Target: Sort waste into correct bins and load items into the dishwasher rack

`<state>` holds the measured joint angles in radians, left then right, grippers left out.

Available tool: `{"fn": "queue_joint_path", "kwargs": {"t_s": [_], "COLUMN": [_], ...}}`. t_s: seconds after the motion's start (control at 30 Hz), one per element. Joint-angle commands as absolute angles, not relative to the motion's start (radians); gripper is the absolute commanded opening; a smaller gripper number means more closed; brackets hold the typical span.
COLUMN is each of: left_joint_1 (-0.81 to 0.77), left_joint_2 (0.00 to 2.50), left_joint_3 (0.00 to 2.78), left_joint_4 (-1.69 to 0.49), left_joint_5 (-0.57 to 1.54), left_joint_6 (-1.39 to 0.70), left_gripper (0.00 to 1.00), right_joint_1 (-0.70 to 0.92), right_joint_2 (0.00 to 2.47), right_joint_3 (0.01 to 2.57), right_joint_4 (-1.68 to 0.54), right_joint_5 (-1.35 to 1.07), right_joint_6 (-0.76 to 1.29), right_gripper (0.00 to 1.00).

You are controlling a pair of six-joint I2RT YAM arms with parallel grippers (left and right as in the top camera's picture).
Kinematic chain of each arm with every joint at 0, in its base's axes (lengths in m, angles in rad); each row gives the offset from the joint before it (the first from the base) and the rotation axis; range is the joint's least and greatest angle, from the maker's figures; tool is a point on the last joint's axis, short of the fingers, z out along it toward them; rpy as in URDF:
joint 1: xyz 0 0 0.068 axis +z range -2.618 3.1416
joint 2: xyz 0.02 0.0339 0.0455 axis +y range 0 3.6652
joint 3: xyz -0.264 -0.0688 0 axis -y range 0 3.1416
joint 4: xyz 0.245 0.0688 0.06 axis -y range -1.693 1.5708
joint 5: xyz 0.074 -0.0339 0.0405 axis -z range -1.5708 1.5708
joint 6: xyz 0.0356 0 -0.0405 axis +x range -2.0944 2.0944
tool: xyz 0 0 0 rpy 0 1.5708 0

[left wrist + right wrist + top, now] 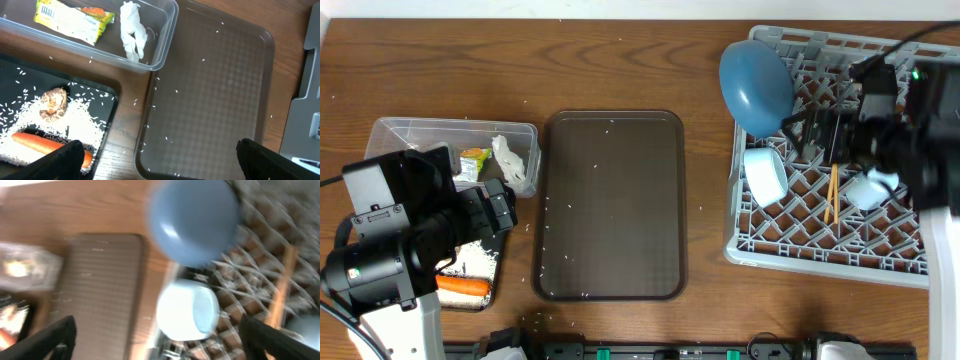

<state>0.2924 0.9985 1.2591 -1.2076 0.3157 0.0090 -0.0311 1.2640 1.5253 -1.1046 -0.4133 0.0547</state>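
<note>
The clear tub holds the yellow-green wrapper and the white tissue; both also show in the left wrist view, the wrapper and the tissue. The black tray holds rice, a brown lump and the carrot. My left gripper is open and empty above the gap between the black tray and the brown serving tray. The grey rack holds the blue bowl, the pale blue bowl, the chopsticks and one cup. My right gripper is open and empty over the rack.
The dark brown serving tray lies in the middle with a few rice grains on it. Loose grains lie on the wood round it. The right wrist view is blurred. A pink-lined cup is not visible.
</note>
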Motion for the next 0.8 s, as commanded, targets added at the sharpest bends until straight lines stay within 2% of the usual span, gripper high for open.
{"fn": "queue_joint_path", "kwargs": {"t_s": [0.0, 0.17, 0.37, 0.6, 0.77], "left_joint_1": [0.289, 0.289, 0.289, 0.289, 0.289], "left_joint_2": [0.999, 0.999, 0.999, 0.999, 0.999], "left_joint_3": [1.269, 1.269, 1.269, 1.269, 1.269], "left_joint_4": [-1.211, -1.211, -1.211, -1.211, -1.211], "left_joint_5": [0.324, 0.324, 0.324, 0.324, 0.324], "left_joint_6": [0.030, 0.030, 0.030, 0.030, 0.030], "left_gripper": [0.98, 0.98, 0.98, 0.98, 0.98], "right_joint_1": [0.028, 0.078, 0.075, 0.075, 0.048], "right_joint_2": [1.172, 1.053, 0.909, 0.751, 0.698], "right_joint_3": [1.535, 1.535, 1.535, 1.520, 1.359], "right_joint_4": [-1.126, -1.155, -1.196, -1.124, -0.955], "right_joint_5": [-0.488, -0.486, -0.307, -0.162, -0.138], "right_joint_6": [0.074, 0.073, -0.001, -0.177, -0.249], "right_gripper": [0.99, 0.99, 0.99, 0.99, 0.99]}}
